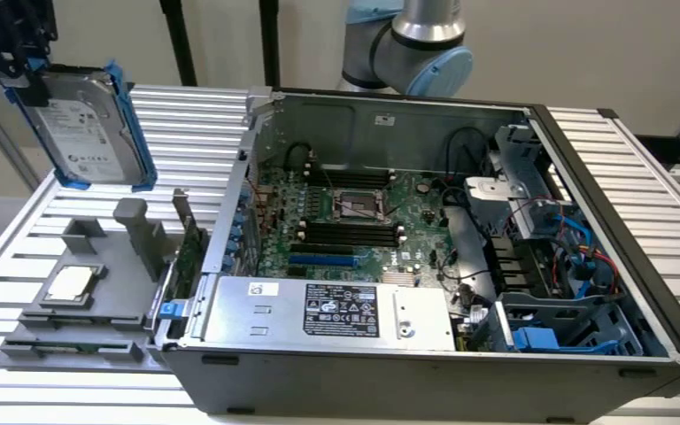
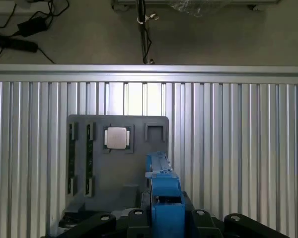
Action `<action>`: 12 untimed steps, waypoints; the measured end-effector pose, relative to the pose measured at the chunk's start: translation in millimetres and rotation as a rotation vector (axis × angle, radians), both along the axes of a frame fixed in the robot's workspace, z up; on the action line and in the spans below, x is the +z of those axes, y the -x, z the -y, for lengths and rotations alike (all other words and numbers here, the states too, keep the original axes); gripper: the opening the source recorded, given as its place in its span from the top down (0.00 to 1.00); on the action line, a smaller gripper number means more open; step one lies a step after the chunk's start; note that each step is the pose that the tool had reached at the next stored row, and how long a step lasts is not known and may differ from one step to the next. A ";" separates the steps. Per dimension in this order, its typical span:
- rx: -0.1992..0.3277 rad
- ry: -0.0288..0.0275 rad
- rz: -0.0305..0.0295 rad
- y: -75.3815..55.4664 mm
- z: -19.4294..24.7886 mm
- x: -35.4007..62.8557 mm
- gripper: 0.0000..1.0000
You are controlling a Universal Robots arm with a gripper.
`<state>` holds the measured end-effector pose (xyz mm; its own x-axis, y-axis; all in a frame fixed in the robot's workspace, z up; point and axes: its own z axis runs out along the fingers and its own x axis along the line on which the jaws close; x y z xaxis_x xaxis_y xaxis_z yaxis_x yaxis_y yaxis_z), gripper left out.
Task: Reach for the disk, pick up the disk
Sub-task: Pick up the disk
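The disk (image 1: pixel 86 124) is a silver-grey hard drive with a white label and blue carrier rails. It hangs upright in the air above the slatted table, at the exterior view's upper left. My gripper (image 1: pixel 19 55) is shut on its top end. In the wrist view the disk's blue rail (image 2: pixel 164 191) sticks out edge-on from between the black jaws of the gripper (image 2: pixel 166 220), high over the grey tray (image 2: pixel 139 171).
The grey tray (image 1: pixel 33 332) below the disk carries a small square silver chip (image 1: pixel 71 282) and upright slots. To its right lies the open computer case (image 1: pixel 623 266) with motherboard, cables and a silver power supply box (image 1: pixel 328 310). The arm's joints (image 1: pixel 417 44) stand behind the case.
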<state>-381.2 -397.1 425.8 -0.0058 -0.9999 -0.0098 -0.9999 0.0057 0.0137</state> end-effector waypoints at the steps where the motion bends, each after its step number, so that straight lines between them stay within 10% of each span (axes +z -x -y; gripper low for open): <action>1: 0.000 -0.0006 0.0000 -4.3 0.6 4.3 0.67; 12: 0.000 -0.0020 -0.0048 -53.6 12.2 52.5 0.67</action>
<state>-327.6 -409.4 478.3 -0.0058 -0.9999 -0.0118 -0.9998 0.0056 0.0186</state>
